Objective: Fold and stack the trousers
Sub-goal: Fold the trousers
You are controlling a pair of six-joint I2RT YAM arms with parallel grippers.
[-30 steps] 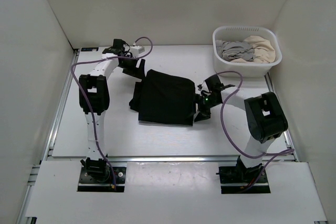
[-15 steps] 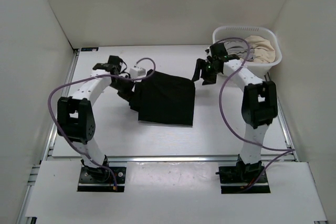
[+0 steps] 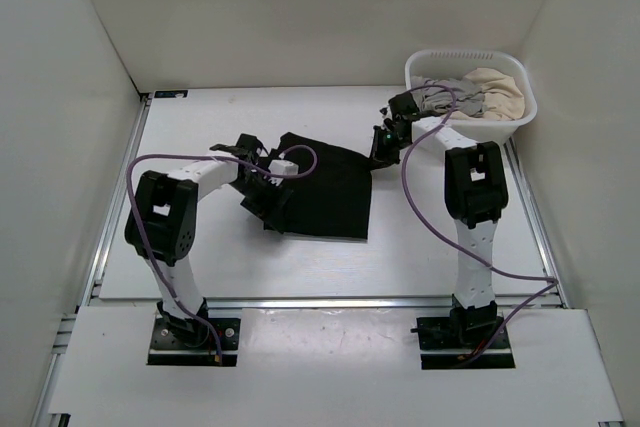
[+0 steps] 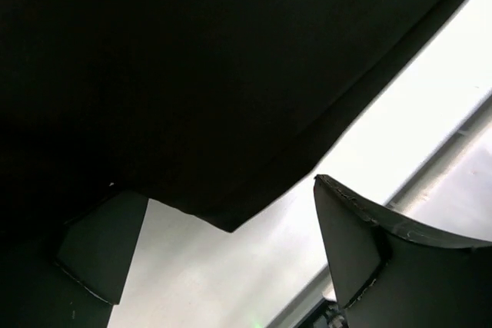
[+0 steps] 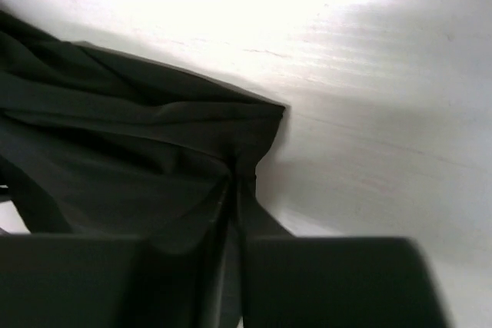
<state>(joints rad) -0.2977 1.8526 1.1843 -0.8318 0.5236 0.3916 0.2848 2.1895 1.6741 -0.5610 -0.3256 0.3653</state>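
Note:
The black trousers lie folded into a rough rectangle in the middle of the white table. My left gripper is low at their left edge, open; in the left wrist view a corner of the trousers hangs between its spread fingers, touching neither. My right gripper is at the far right corner of the cloth. In the right wrist view the right gripper is shut, with a puckered fold of the trousers pinched at the tips.
A white laundry basket stands at the back right corner, holding grey and cream clothes. White walls close in the table on three sides. A metal rail runs along the table's near edge.
The right arm swung from the trousers' right edge up to their far right corner and shut there. The left gripper came from the back left down to the trousers' left edge.

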